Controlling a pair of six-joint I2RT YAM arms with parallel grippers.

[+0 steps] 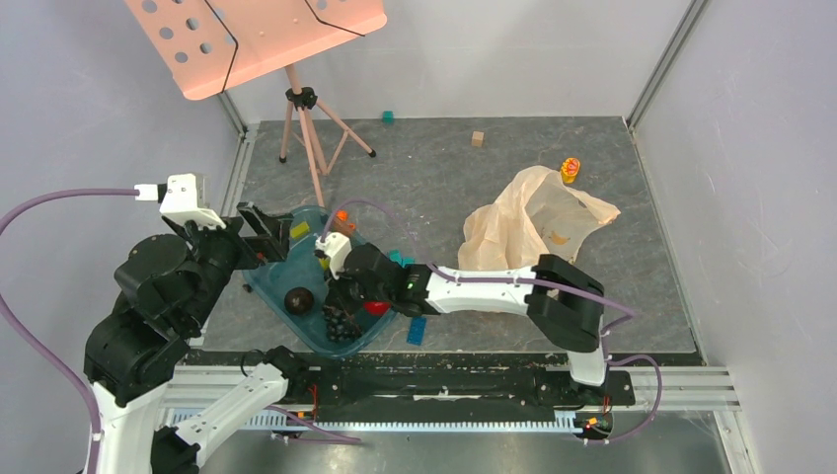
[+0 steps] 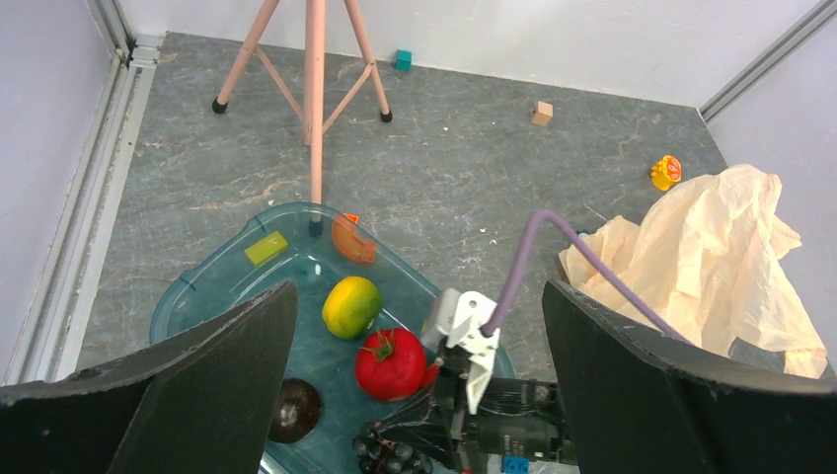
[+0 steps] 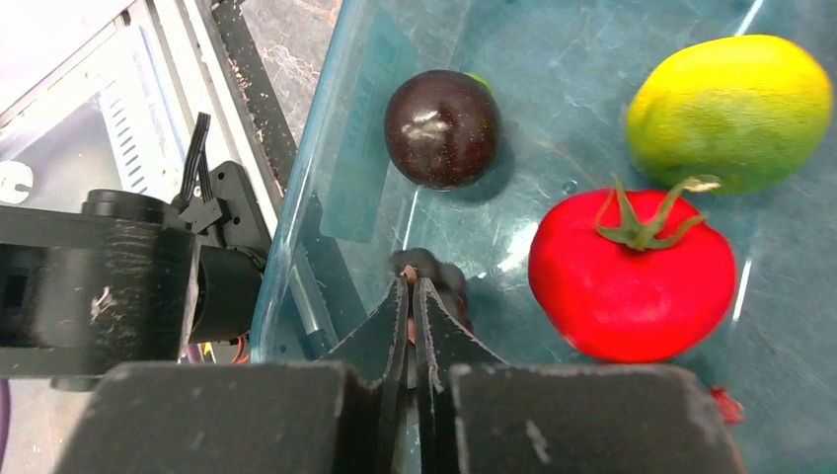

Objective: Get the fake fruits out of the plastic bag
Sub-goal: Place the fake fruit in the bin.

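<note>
The peach-beige plastic bag point(image 1: 533, 222) lies crumpled at the right of the table; it also shows in the left wrist view point(image 2: 711, 257). The teal tray point(image 1: 259, 286) holds a red tomato-like fruit point(image 3: 632, 272), a yellow-green fruit point(image 3: 730, 109), a dark round fruit point(image 3: 441, 128) and the dark grapes point(image 1: 341, 323). My right gripper point(image 3: 412, 286) is over the tray's near side, shut on the grapes' stem; the grapes point(image 3: 439, 276) hang just beyond its fingertips. In the top view the right gripper point(image 1: 339, 296) is above the grapes. My left gripper point(image 1: 265, 234) is wide open and empty above the tray's far left corner.
A pink music stand on a tripod point(image 1: 306, 128) stands at the back left. A teal block point(image 1: 389, 117), a wooden block point(image 1: 478, 138) and a yellow-orange toy point(image 1: 570, 170) lie at the back. A blue block point(image 1: 418, 329) lies beside the tray. Walls enclose both sides.
</note>
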